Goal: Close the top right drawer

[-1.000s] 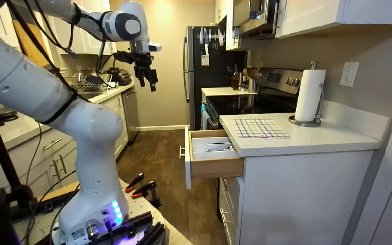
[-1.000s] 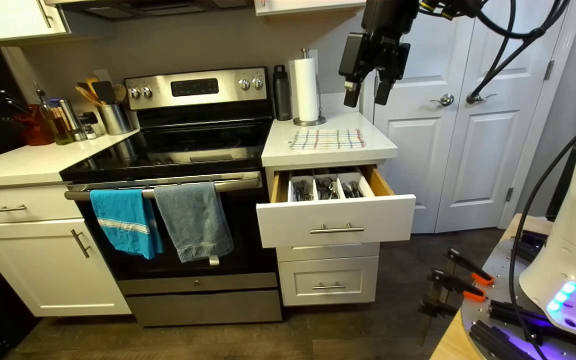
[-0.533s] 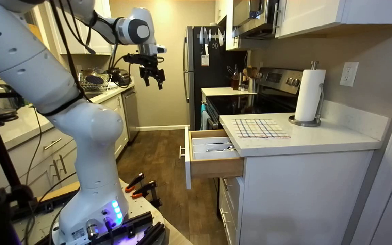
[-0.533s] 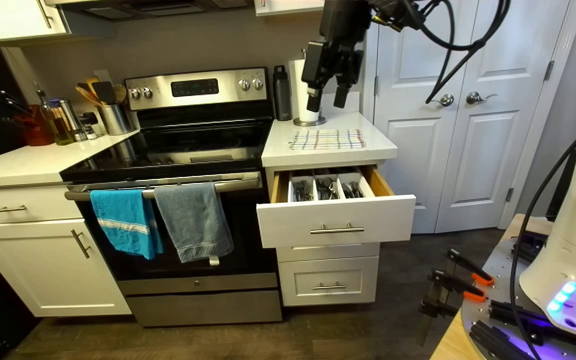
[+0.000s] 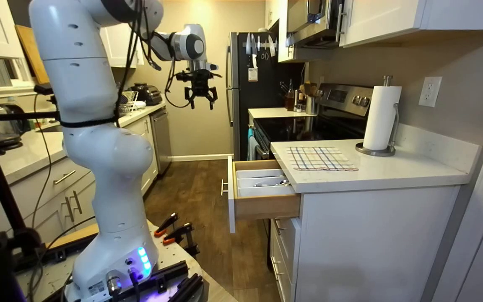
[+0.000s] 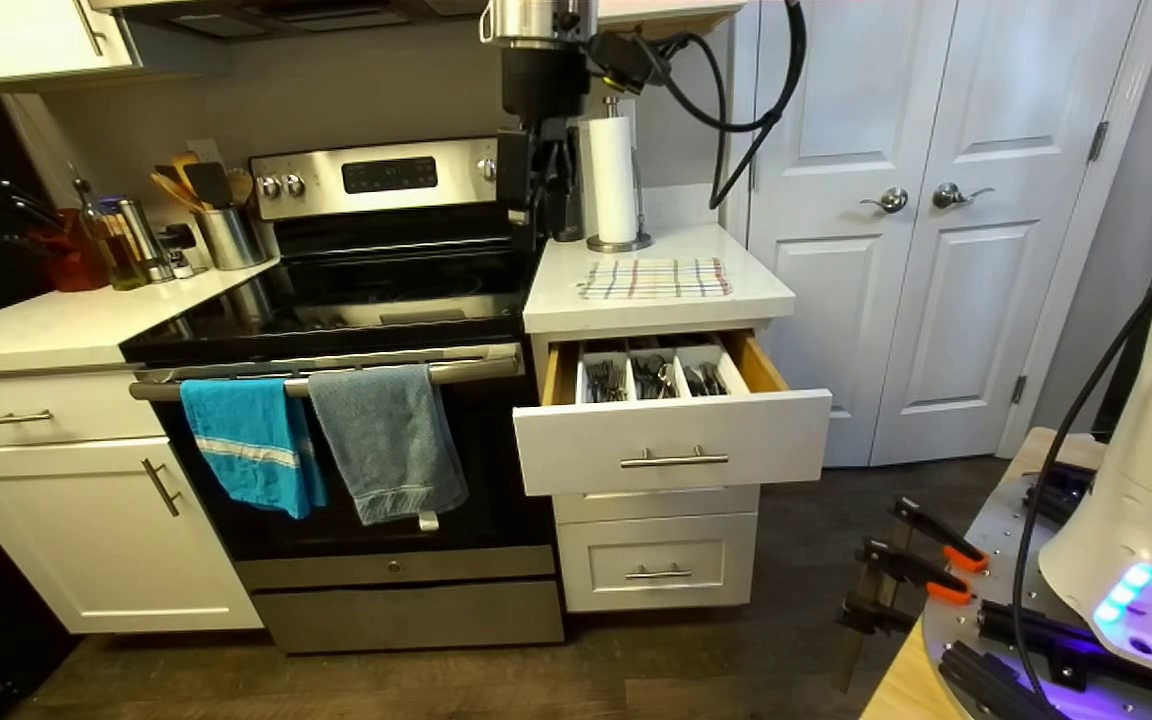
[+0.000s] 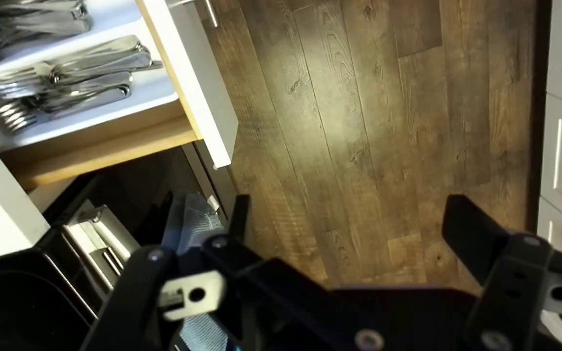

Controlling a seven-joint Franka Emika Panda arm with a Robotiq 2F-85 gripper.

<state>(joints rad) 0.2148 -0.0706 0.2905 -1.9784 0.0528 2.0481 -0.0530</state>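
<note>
One shallow, flat-fronted white drawer, extended, upper left (wrist view), apart from black jointed fingers at bottom, spread wide midair.

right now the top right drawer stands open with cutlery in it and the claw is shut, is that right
Not quite: the claw is open, its jaws spread wide apart in the wrist view. The top right drawer does stand open with cutlery in it.

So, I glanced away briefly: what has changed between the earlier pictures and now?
In an exterior view, the end effector moved right and twisted, still open; nothing was gripped or let go. The top right drawer stayed pulled out, and the checkered cloth and paper towel roll stayed put.
</note>
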